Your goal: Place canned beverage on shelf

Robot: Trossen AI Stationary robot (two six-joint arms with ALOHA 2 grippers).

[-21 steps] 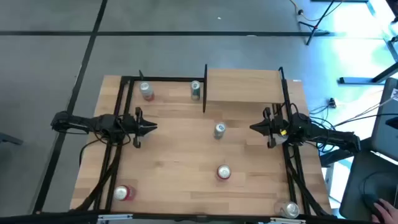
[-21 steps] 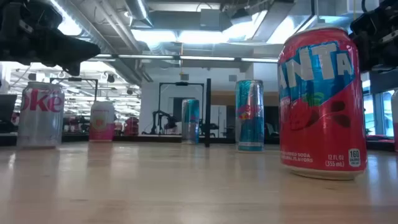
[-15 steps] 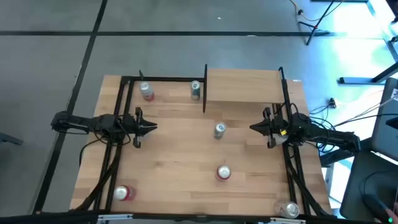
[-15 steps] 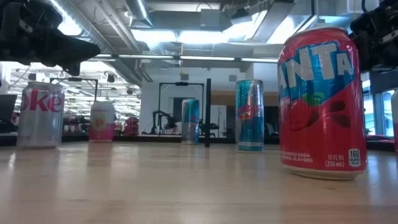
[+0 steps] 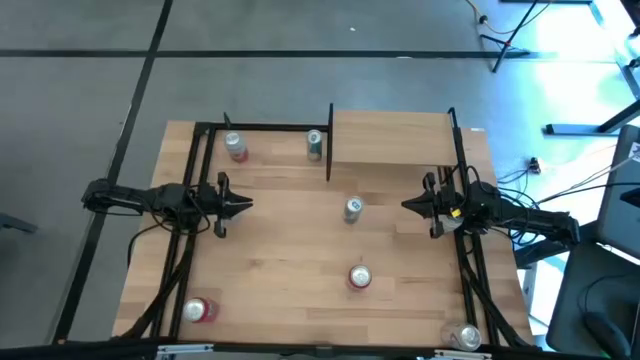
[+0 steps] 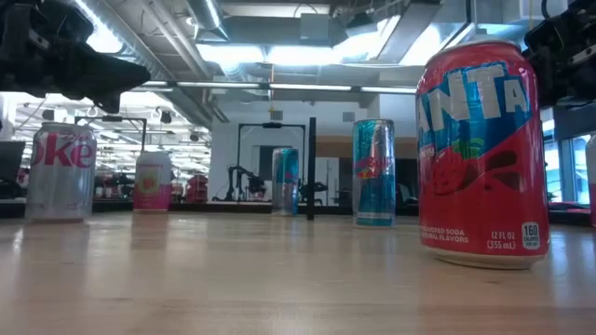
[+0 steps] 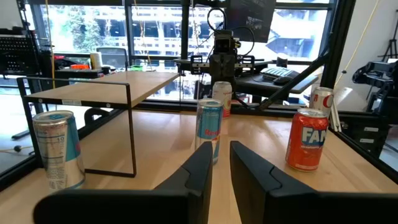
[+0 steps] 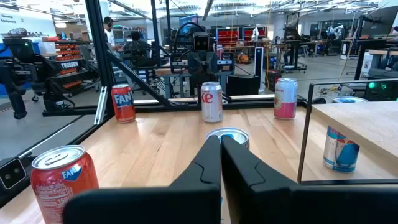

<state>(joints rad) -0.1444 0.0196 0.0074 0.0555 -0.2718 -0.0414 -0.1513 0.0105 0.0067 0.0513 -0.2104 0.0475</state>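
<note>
The shelf [image 5: 390, 135], a light-wood board on black posts, stands at the table's far right with nothing on top. A blue can [image 5: 353, 209] stands upright on its base mid-table, between my two grippers. My left gripper [image 5: 248, 206] hovers at the left, pointing toward the blue can [image 7: 209, 127], its fingers nearly together with nothing between them. My right gripper [image 5: 406, 205] hovers at the right, shut, pointing at the same can [image 8: 227, 135] from the other side. A teal can [image 5: 314, 145] stands beside the shelf's left post.
Other upright cans are a pink one [image 5: 235, 147] far left, a red one [image 5: 359, 277] near the middle front, a red one [image 5: 198, 310] near left and a silver one [image 5: 466, 337] near right. Black frame rails [image 5: 190, 250] run along both table sides.
</note>
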